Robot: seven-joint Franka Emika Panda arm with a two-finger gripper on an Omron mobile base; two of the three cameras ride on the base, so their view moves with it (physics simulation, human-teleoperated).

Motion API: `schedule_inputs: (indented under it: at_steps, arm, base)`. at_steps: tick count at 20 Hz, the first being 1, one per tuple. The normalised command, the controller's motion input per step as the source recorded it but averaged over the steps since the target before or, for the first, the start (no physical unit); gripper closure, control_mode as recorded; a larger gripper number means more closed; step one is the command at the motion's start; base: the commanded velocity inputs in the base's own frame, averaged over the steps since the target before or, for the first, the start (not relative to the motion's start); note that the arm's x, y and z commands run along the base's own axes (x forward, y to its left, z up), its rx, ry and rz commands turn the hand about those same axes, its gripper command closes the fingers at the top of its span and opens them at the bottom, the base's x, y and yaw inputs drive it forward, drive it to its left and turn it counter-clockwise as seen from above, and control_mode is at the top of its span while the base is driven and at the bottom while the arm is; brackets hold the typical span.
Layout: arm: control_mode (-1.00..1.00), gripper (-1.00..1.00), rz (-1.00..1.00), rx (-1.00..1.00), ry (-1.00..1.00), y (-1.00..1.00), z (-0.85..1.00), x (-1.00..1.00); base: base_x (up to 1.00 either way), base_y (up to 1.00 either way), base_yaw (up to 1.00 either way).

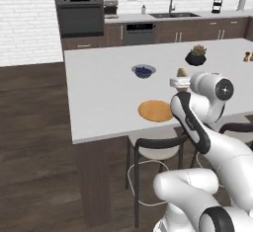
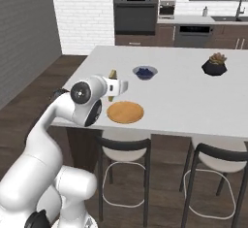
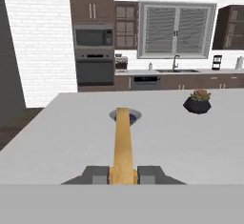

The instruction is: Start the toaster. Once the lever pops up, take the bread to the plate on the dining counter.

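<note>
Hand view: the bread (image 3: pixel 123 142) is seen edge-on, a tan crust strip running toward 12 o'clock, clamped between the two fingertips (image 3: pixel 96 174) of the hand (image 3: pixel 123 175), which is closed on it. Its far end overlaps the dark blue bowl (image 3: pixel 126 116); a potted plant (image 3: pixel 198 101) sits at 2 o'clock. Left base view: the plate (image 1: pixel 156 111), orange-tan and bare, lies on the white bench (image 1: pixel 99 97) at 7 o'clock from the held slice, near the front edge; the slice shows as a small tan tip. Right base view: the slice stands upright above the bench, at 11 o'clock from the plate, with two stools (image 2: pixel 123 159) under the front edge.
</note>
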Motion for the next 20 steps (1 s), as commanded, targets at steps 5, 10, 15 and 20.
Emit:
schedule_inputs:
  at_steps: [5, 10, 15, 20]
  arm:
    - [-1.0, 1.0, 0.02, 0.05, 0.04, -0.15, 0.0, 0.2]
    - [-1.0, 1.0, 0.2, 0.19, 0.21, -0.85, -0.08, 0.97]
    - [-1.0, 1.0, 0.33, 0.21, 0.33, -0.37, -0.71, 1.0]
    - [-1.0, 1.0, 0.43, 0.2, 0.36, -0.01, -1.0, 0.93]
  base:
    - [0.03, 0.02, -0.03]
    - [0.0, 0.0, 0.0]
    - [0.0, 0.0, 0.0]
    - [0.0, 0.0, 0.0]
